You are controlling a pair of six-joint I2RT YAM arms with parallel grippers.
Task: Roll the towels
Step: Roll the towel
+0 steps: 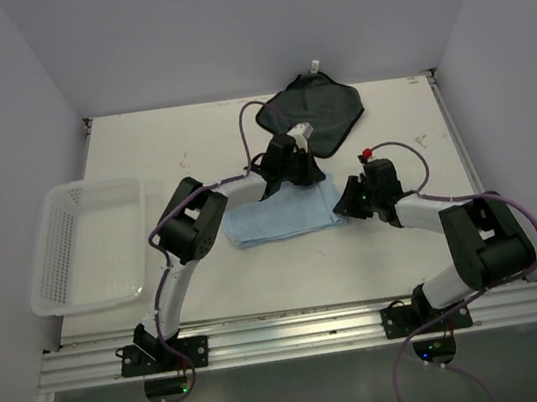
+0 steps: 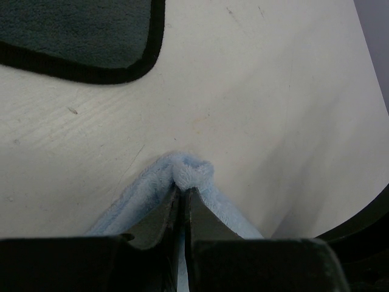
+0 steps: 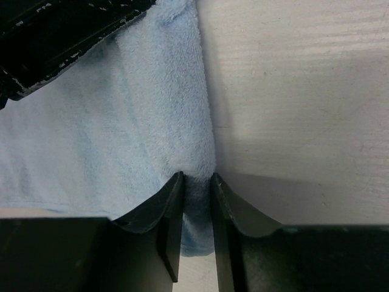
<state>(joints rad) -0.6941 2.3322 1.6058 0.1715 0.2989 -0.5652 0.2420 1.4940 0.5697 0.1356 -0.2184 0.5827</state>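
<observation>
**Where are the towels?**

I see the light blue towel (image 1: pixel 276 218) lying mid-worktop (image 1: pixel 419 128), between my two arms. The dark towel (image 1: pixel 321 112) lies flat beyond it, toward the far edge and apart from it, with its white tag (image 1: pixel 312 65) on the far side.

**And your fingers?**

My left fingers (image 2: pixel 164 216) are pressed together on a bunched fold at the blue towel's far edge. My right fingers (image 3: pixel 158 207) straddle its right edge and pinch the cloth, which fills the narrow gap between them.

**Anything else?**

A white mesh basket (image 1: pixel 85 188) sits at the worktop's left edge, well apart from both towels.
</observation>
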